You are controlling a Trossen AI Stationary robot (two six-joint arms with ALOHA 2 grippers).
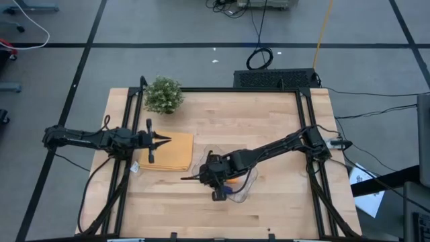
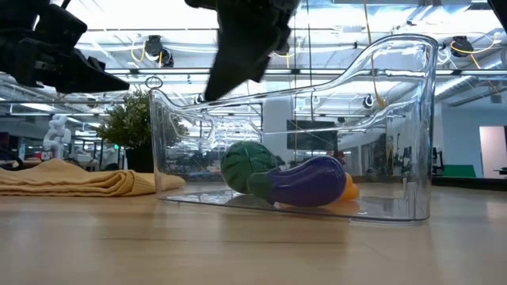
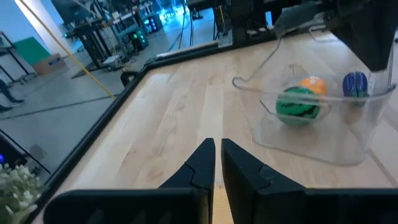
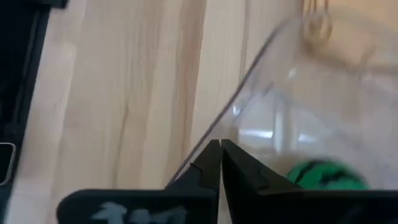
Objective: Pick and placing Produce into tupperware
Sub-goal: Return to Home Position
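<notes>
Green striped ball (image 2: 242, 165), orange oval (image 2: 349, 187), purple elongated piece (image 2: 309, 182) in clear plastic tub (image 2: 413, 119), near worktop (image 1: 269, 121) middle. Right gripper (image 4: 219, 144) clenched empty above tub rim; left gripper (image 3: 215, 144) clenched, left edge.

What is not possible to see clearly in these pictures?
- Low view: the purple piece hides most of the orange piece.
- Right wrist view: the gripper hides the lower part of the green ball.
- High view: the right gripper covers part of the tupperware, hiding the green ball.

A leafy potted plant (image 1: 163, 95) stands near a folded tan cloth (image 1: 175, 156) on the wooden table (image 1: 235, 124)
</notes>
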